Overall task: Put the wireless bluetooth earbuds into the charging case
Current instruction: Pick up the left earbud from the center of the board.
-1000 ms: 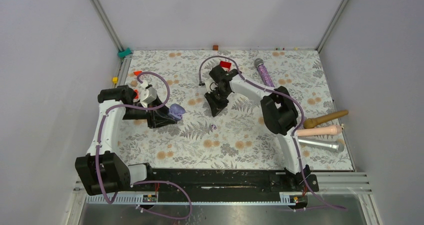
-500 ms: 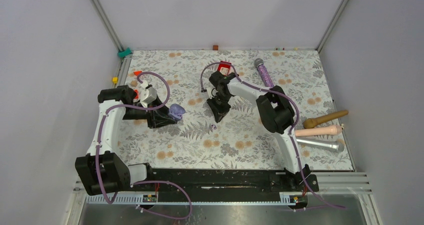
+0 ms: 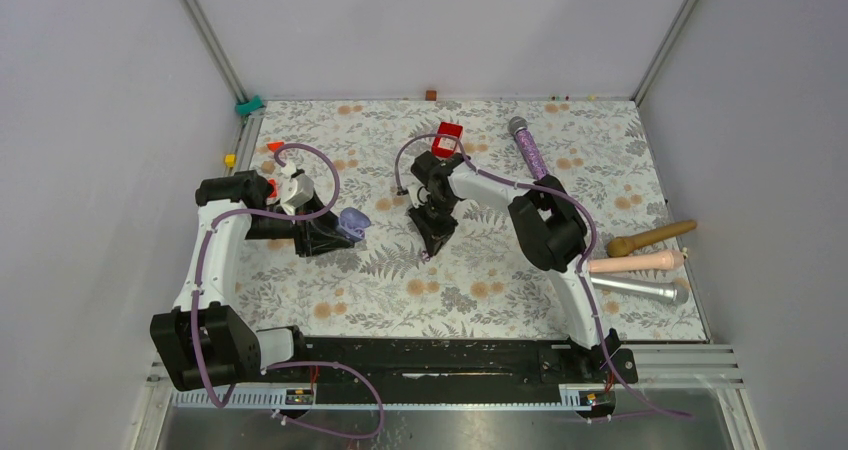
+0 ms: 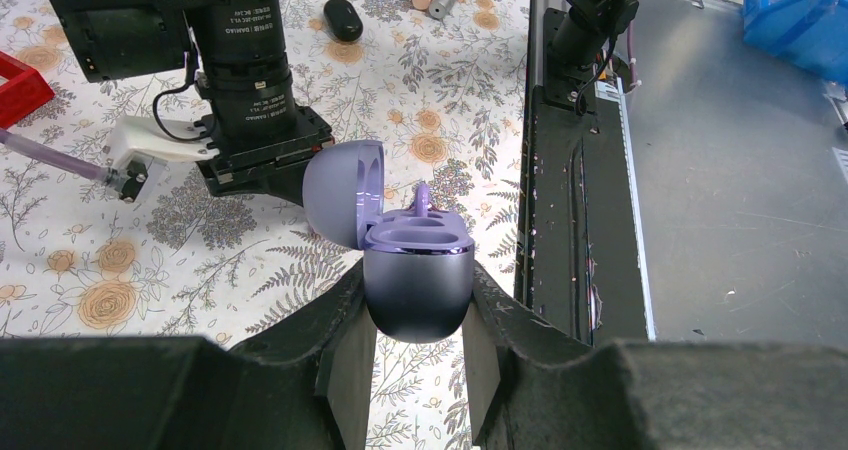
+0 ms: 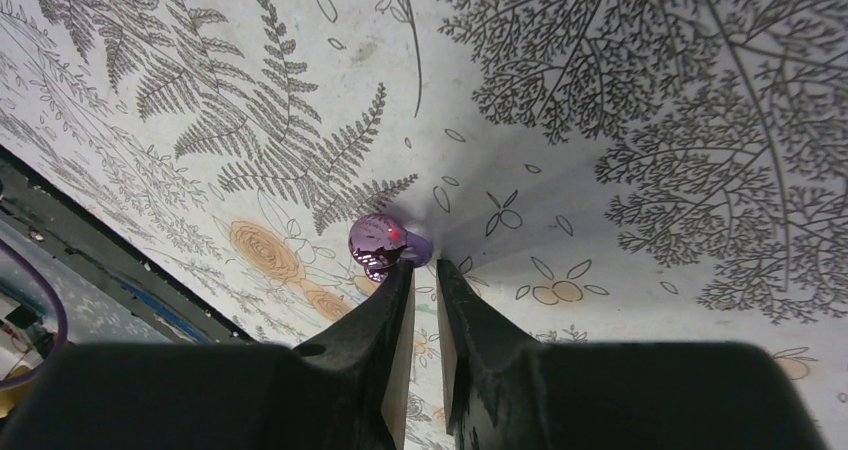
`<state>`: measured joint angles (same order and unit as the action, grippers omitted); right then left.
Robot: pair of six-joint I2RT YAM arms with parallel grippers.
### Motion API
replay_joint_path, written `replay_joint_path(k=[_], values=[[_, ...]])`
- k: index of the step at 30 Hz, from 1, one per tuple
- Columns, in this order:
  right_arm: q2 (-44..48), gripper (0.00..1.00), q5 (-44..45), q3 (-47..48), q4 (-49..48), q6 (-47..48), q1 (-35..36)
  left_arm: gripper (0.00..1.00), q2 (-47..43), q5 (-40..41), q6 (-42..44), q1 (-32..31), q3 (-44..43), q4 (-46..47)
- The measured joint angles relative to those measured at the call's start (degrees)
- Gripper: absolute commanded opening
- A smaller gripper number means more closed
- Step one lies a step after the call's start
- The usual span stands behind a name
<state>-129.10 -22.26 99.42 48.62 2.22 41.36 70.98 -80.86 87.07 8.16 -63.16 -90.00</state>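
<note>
earbud: a small glossy purple rounded earbud (image 5: 383, 238) lies on the pale floral-print table cloth (image 5: 620, 110), near the table's middle and well apart from the case.
right fingers: the right gripper (image 5: 420, 268) is set tip-down at the earbud, its black fingers drawn almost together with only a thin slit between them. the bud touches the tips, but whether any part of it is pinched cannot be told.
case: the lavender-grey oval charging case (image 4: 417, 275) is held upright at the left side of the table, with its lid swung open and its sockets facing up. a small purple stub shows just behind its rim; what that is cannot be told.
left fingers: the left gripper (image 4: 416, 315) is clenched on the lower half of the case from both sides.
step judged: the earbud is being picked off the cloth.
done well: the bud is judged tiny and slick, likely to squirt out sideways. the fingers should be centred over it, closed gently and raised straight up. only then should the bud be carried to an open socket, with the case kept level.
</note>
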Motion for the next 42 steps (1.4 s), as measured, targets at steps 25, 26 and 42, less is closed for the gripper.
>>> replay_joint_path(k=[25,26,42], values=[[1.68,0.22,-7.45,-5.79,-3.26,-5.86,-1.81,0.0,0.0,0.02,0.02,0.0,0.0,0.0],[1.68,0.22,-8.33,-6.14,-3.67,-6.47,-2.32,0.0,0.0,0.02,0.02,0.0,0.0,0.0],[2.6,0.27,-13.88,-10.23,-10.19,-12.61,-6.19,0.0,0.0,0.0,0.15,0.0,0.02,0.0]])
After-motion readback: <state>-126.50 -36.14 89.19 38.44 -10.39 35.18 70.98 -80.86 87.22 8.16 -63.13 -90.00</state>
